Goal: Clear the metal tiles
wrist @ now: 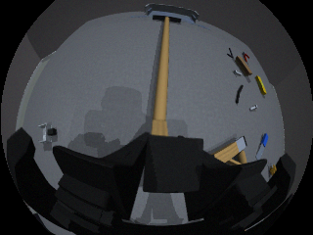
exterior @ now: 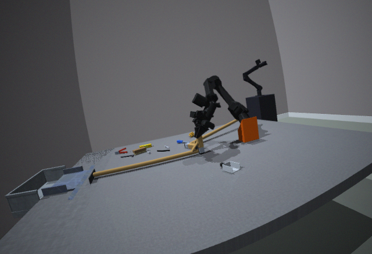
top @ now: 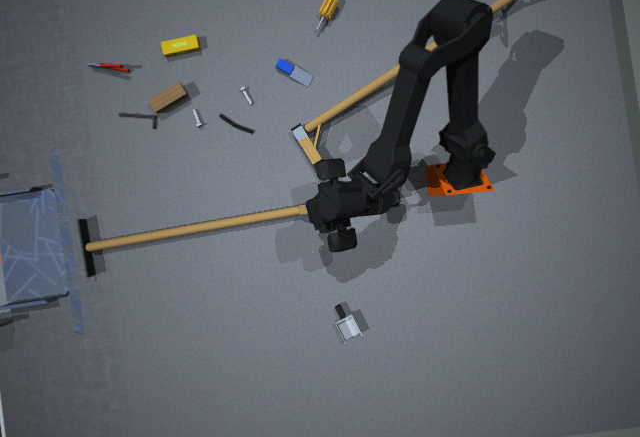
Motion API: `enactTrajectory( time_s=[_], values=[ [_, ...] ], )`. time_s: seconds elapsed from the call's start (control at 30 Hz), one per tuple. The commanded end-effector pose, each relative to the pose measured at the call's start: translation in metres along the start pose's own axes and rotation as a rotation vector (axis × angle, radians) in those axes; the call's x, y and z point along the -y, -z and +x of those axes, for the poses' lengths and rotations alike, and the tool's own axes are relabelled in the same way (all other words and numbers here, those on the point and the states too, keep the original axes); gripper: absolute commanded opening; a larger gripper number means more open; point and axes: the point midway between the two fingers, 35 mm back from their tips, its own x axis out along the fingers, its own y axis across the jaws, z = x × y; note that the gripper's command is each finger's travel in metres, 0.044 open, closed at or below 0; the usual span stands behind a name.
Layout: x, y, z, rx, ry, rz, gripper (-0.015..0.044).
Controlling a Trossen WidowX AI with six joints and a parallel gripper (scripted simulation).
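My gripper (exterior: 199,136) (wrist: 162,138) is shut on the upright grip of the long scraper. The scraper's wooden pole (top: 199,226) (exterior: 147,163) (wrist: 163,73) runs out to its black blade (top: 84,230) (exterior: 91,177) (wrist: 158,18), which stands just on the robot's side of the bluish see-through strip (top: 73,287) (exterior: 76,189). Whether the blade touches the table is unclear. The steel plate (top: 31,246) (exterior: 70,182) lies beyond the strip; no tile can be made out on it. The catch box (exterior: 24,199) (wrist: 171,7) is at its far end; its inside is mostly hidden.
A second wooden-poled tool (top: 356,96) (exterior: 220,129) lies beside and behind the arm, its bracket close to the gripper. A yellow block (top: 179,44), brown block (top: 168,97), red pliers (top: 111,66), blue-handled tool (top: 294,72), orange-handled tool (top: 328,7) and clear-sided holder (top: 348,327) lie around.
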Motion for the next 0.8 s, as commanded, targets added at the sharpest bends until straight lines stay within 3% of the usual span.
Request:
enactTrajectory(
  time_s=[0.0, 0.77],
  values=[
    [0.004, -0.002, -0.001, 0.008, 0.004, 0.008, 0.0000],
    [0.012, -0.029, 0.018, 0.010, 0.009, 0.015, 0.0000]
  ],
)
